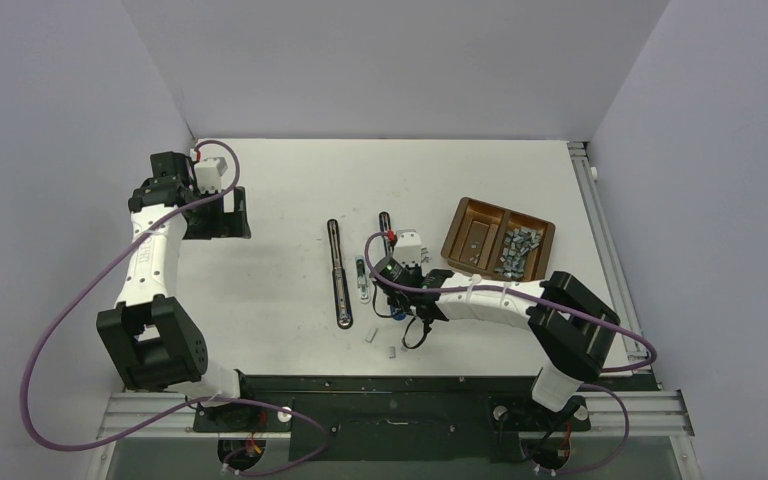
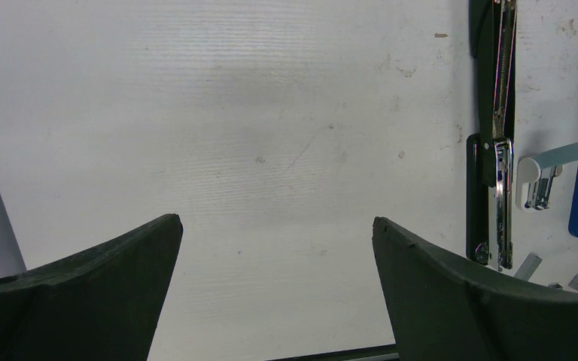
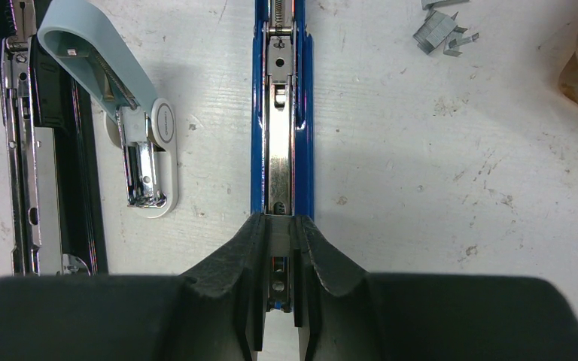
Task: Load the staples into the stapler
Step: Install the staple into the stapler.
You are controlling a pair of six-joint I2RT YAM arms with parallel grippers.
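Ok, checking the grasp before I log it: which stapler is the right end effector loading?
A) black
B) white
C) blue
C: in the right wrist view the right end effector pinches a strip of staples at the open metal rail of the blue stapler.

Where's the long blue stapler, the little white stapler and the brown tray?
long blue stapler [image 3: 282, 113], right wrist view, its shiny metal channel.
little white stapler [image 3: 141, 158], right wrist view, its metal magazine.
brown tray [image 1: 454, 228], top view, its left wall.

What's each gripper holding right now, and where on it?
The right gripper pinches a strip of staples at the near end of the blue stapler's metal channel; the left gripper, open, holds nothing.
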